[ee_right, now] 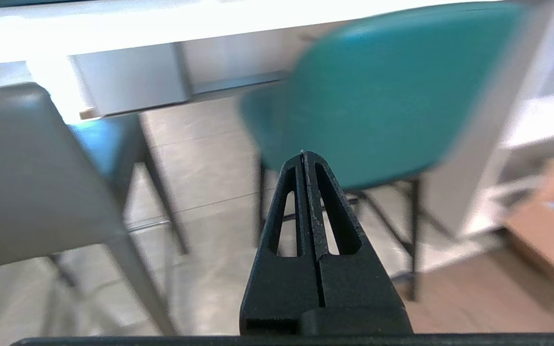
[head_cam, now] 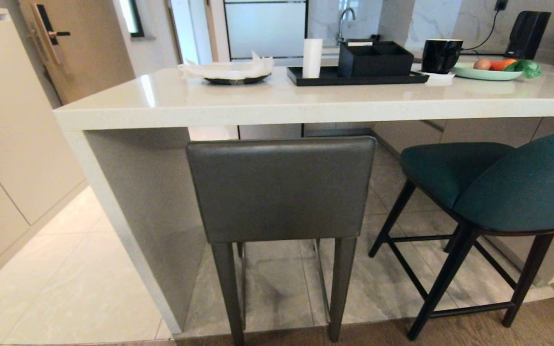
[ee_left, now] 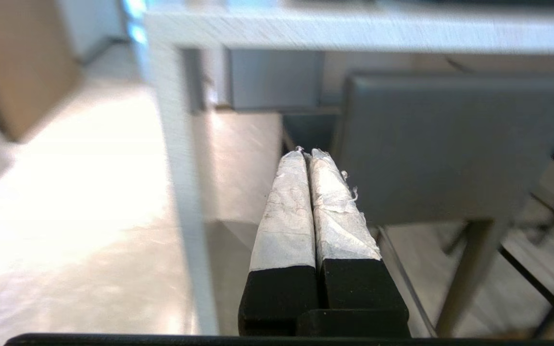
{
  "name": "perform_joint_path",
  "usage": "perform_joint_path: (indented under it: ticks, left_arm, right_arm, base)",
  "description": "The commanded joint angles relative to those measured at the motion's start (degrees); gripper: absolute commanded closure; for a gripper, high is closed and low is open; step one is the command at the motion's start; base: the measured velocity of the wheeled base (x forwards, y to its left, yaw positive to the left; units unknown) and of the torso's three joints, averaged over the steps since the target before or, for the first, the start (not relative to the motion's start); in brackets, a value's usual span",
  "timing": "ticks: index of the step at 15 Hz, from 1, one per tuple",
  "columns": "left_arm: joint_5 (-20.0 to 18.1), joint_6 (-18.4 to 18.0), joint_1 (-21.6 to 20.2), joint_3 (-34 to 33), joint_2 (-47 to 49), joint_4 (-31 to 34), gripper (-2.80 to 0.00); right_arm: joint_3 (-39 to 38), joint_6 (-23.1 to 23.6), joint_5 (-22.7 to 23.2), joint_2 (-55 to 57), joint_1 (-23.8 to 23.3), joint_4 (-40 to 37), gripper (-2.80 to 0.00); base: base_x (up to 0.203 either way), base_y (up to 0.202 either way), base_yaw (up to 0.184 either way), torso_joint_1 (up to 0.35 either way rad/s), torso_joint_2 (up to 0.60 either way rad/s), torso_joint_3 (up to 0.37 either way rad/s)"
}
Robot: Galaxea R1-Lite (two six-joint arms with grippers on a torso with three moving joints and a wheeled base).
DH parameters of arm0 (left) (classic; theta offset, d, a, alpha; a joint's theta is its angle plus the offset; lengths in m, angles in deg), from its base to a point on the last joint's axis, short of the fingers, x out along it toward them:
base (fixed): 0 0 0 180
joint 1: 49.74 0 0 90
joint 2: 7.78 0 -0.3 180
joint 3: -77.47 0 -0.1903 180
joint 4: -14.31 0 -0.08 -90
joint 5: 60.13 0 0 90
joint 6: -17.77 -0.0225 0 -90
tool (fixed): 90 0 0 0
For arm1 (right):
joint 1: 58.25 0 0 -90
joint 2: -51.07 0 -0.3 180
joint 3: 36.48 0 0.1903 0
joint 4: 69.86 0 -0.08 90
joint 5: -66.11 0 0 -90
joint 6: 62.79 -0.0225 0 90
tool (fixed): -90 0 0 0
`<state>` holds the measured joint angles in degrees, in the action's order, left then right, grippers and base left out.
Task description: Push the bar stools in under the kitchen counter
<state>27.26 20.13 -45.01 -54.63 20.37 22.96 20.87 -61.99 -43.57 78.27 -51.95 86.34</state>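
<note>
Stools stand side by side at the long, thick, glossy white stone-look worktop (head_cam: 306,98), both with their backs toward the robot. The grey leather bar stool with a low rectangular back and tapered dark legs (head_cam: 282,190) sits next to the white slab end panel (head_cam: 128,202), its back just under the front edge of the top. The teal bar stool with a curved rounded back and black wooden legs (head_cam: 522,187) stands to its right, turned at a slant, its back out in front of the worktop edge.

On the worktop lie a dark plate with crumpled white paper (head_cam: 231,72), a black tray (head_cam: 354,77) carrying a white cylinder and a black divided box, a black mug (head_cam: 441,55) and a pale green plate with vegetables (head_cam: 491,71).

Neither arm shows in the head view. The left claw (ee_left: 308,154), its fingers wrapped in white tape, is pressed together and empty, pointing near the grey stool's left side. The right claw (ee_right: 303,154), black, is likewise together and empty, aimed toward the teal stool's back, short of touching it.
</note>
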Motion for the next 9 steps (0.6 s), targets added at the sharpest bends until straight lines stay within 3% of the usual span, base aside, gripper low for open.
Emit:
perform_joint_path:
  ticks: [1,4,7,9]
  left_arm:
    - [-0.28,0.13,-1.54,2.18,-9.25,6.23,0.00]
    - [-1.37,-0.06,-3.25,-1.77,-16.07,11.40,0.00]
    - [-4.68,-3.98,-4.28,-11.17,-25.77,13.24,0.00]
    - [-4.71,-5.23,-4.54,-19.21,-28.00,14.25,0.00]
  right_arm:
    - [0.24,0.97,0.11,-8.69,-3.30,-3.28,0.00]
    - [-2.51,3.50,1.02,-17.58,-5.08,-7.52,0.00]
    - [-6.26,7.35,6.21,-26.89,-5.94,-11.28,0.00]
    - [-10.44,8.00,7.93,-27.28,-6.19,-11.51,0.00]
  base:
    - [0.000,0.000,0.000,0.000,0.00,0.000]
    - [0.000,0.000,0.000,0.000,0.00,0.000]
    - [0.000,0.000,0.000,0.000,0.00,0.000]
    - [0.000,0.000,0.000,0.000,0.00,0.000]
